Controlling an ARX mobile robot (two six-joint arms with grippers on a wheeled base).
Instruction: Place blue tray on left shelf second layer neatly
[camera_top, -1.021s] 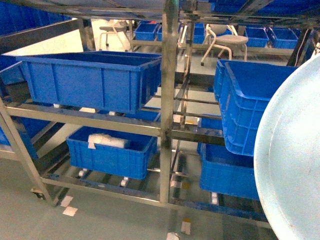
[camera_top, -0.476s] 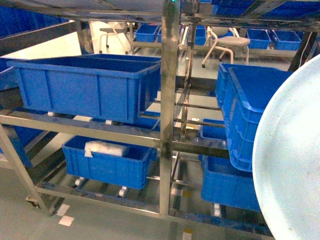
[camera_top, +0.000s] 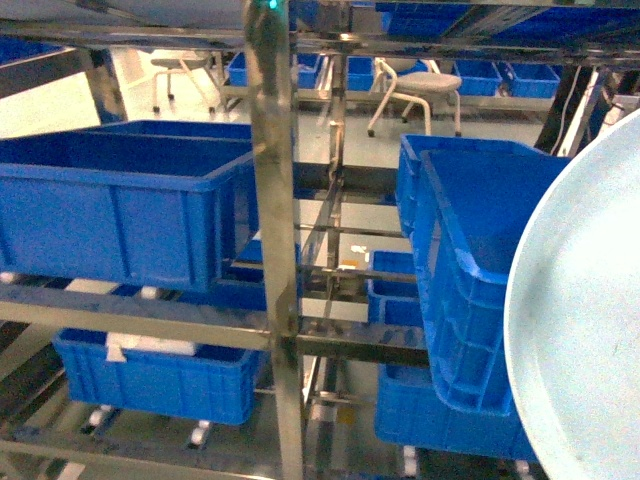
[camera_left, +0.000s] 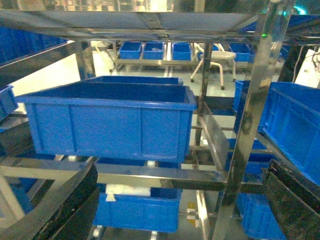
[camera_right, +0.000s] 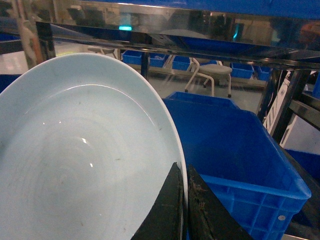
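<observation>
Since the earlier frame the head view has shifted: the steel post (camera_top: 272, 240) now stands left of centre and the crates loom larger. The blue tray (camera_top: 585, 320) fills the right edge, upright before a tilted crate (camera_top: 470, 290). In the left wrist view the left gripper (camera_left: 175, 210) shows 2 dark fingers spread wide, holding nothing. In the right wrist view the right gripper (camera_right: 184, 210) pinches the tray's rim, apparently fully closed. No writing is readable.
</observation>
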